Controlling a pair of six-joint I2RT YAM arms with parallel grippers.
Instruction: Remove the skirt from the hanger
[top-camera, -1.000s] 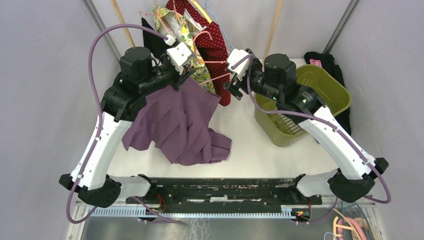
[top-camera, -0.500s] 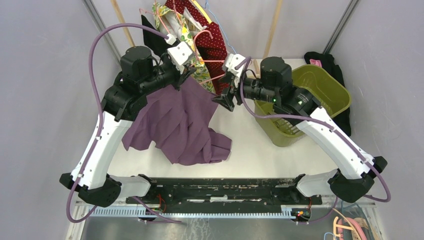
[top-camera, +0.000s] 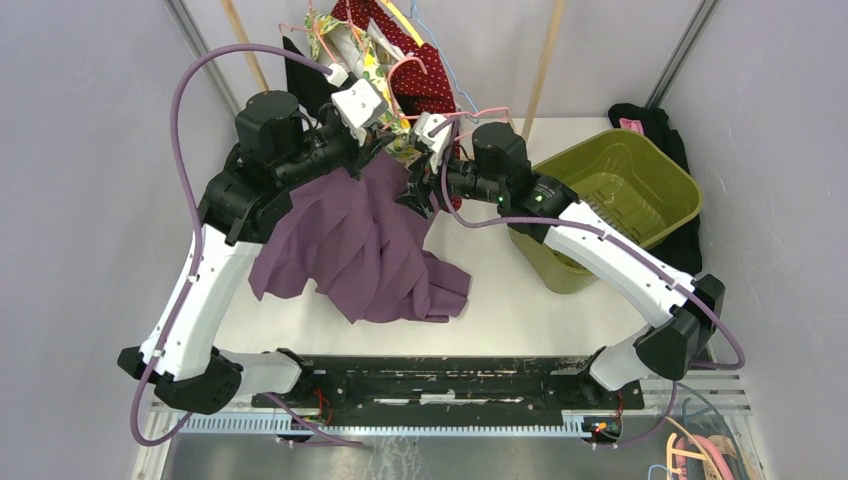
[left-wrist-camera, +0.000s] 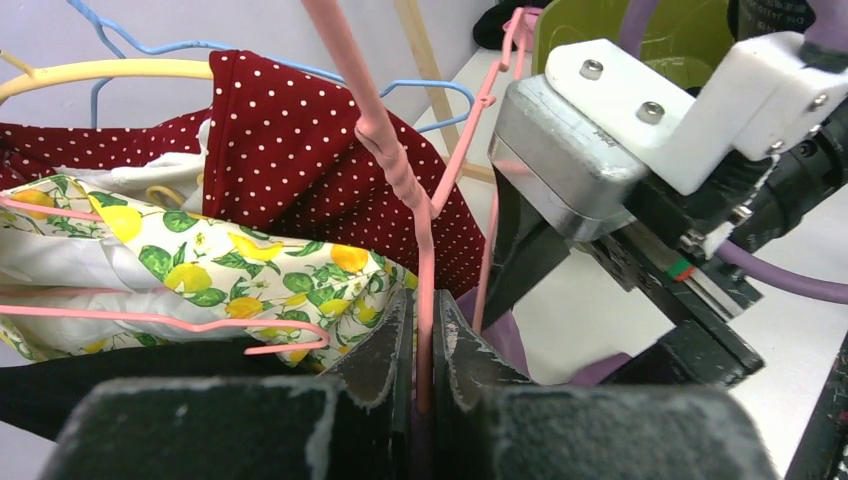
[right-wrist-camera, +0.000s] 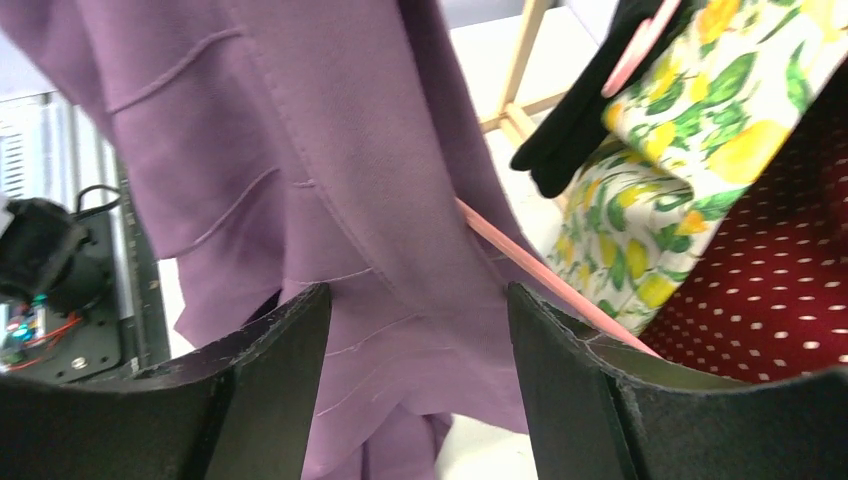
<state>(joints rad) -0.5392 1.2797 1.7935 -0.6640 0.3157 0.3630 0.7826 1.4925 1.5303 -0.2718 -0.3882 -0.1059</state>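
Observation:
A purple skirt (top-camera: 360, 250) hangs from a pink wire hanger (left-wrist-camera: 425, 240), and its hem is bunched on the white table. My left gripper (top-camera: 385, 148) is shut on the hanger's wire, which runs up between its two pads (left-wrist-camera: 422, 300). My right gripper (top-camera: 415, 195) is open at the skirt's upper right edge. In the right wrist view purple cloth (right-wrist-camera: 330, 150) fills the gap between its spread jaws (right-wrist-camera: 418, 300). The pink hanger arm (right-wrist-camera: 530, 265) passes just behind the right finger. The jaws are not closed on the cloth.
Other clothes hang on the rack behind: a red polka-dot garment (top-camera: 420, 85) and a lemon-print one (top-camera: 375, 70). An olive-green basket (top-camera: 640, 170) stands at the right, with black cloth (top-camera: 650, 120) behind it. Wooden rack posts (top-camera: 545, 50) rise at the back.
My right arm has swung left from beside the basket to the skirt's top edge, and its jaws have narrowed a little. The left gripper has kept its hold on the hanger.

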